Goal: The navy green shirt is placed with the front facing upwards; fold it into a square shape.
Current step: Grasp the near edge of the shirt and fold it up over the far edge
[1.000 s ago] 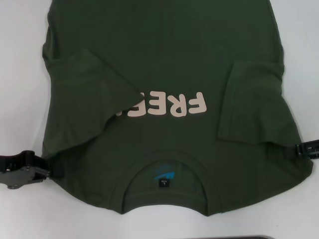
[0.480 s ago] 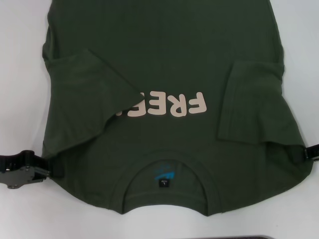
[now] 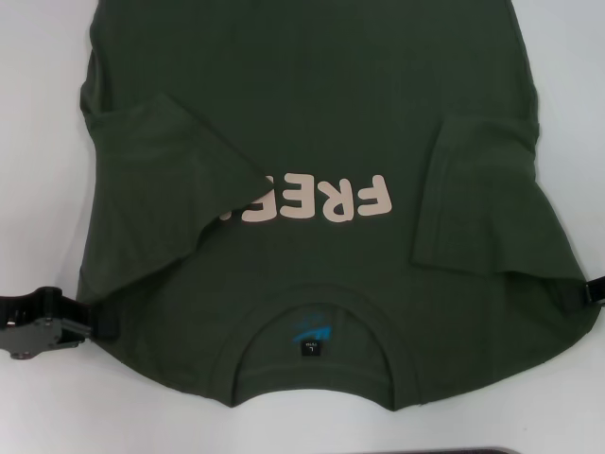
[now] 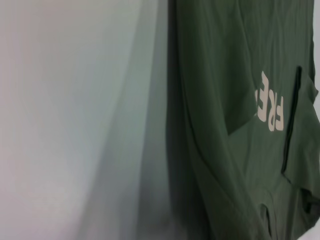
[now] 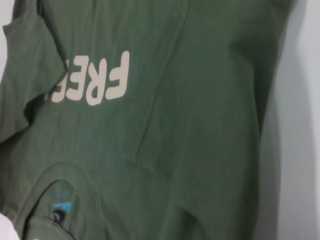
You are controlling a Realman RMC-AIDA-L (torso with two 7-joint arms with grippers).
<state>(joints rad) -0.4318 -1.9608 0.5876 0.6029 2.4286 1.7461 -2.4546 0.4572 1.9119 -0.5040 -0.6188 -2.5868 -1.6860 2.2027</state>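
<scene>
The navy green shirt (image 3: 312,142) lies flat on the tabletop (image 3: 43,142), collar nearest the robot, sleeves folded inward. The left hand (image 3: 80,326) touches its shoulder edge; the right hand (image 3: 596,288) sits opposite. The left hand is shut; the right is closing.

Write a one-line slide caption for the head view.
Dark olive-green cotton T-shirt, both sleeves folded inward, between the left gripper and right gripper at its shoulders.

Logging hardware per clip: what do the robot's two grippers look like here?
Left gripper: black, blocky body with angular dark-grey metal linkage plates and small round fasteners. Right gripper: only a black boxy sliver shows at the frame edge. No cables or markings are discernible.
</scene>
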